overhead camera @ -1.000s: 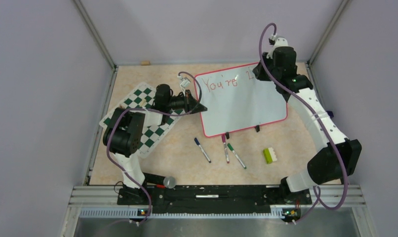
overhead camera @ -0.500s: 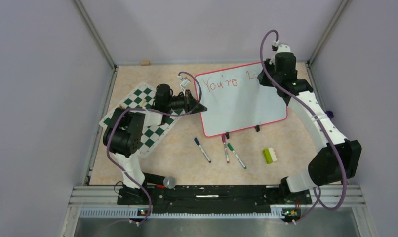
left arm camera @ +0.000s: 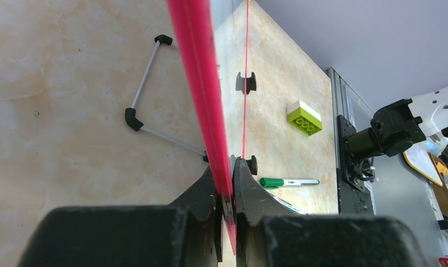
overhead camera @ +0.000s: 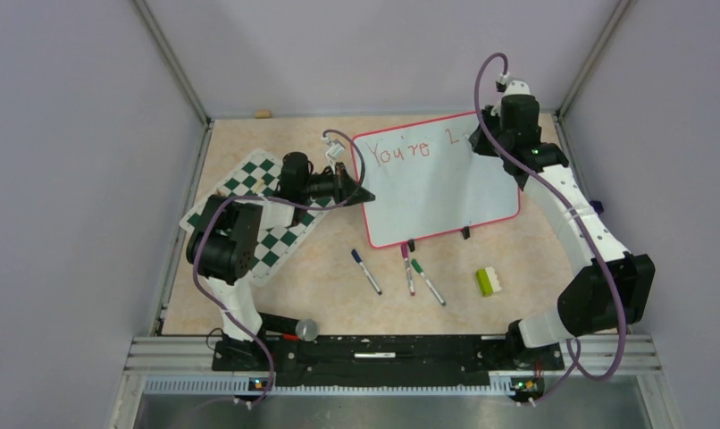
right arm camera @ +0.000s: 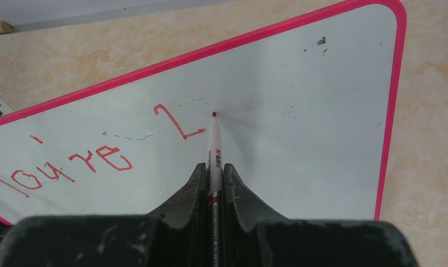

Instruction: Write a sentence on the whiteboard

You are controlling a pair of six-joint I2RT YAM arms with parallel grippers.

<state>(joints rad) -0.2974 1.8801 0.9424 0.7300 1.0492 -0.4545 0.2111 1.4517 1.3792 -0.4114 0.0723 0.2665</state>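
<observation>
Top view: one whiteboard (overhead camera: 437,183), propped up; left gripper (overhead camera: 365,193) at its left edge. Toward bases from that gripper: three loose markers (overhead camera: 407,268), one green brick (overhead camera: 489,281). One chess mat (overhead camera: 258,219) under left arm.

Left wrist: jaws clenched on board's red frame, steadying it.

Right wrist: right gripper (right arm camera: 213,172) clamped on one red marker (right arm camera: 214,142). Tip on board just ahead of fingers, beside stroke after "You're". Likely step: second word begun. Next: draw tip rightward, light even pressure.

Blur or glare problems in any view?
Top external: even light, no glare on the whiteboard, writing legible. Left wrist: its red frame, pinched in the left hand, is close and soft; green marker beyond is sharp. Right wrist: red marker and strokes crisp.
</observation>
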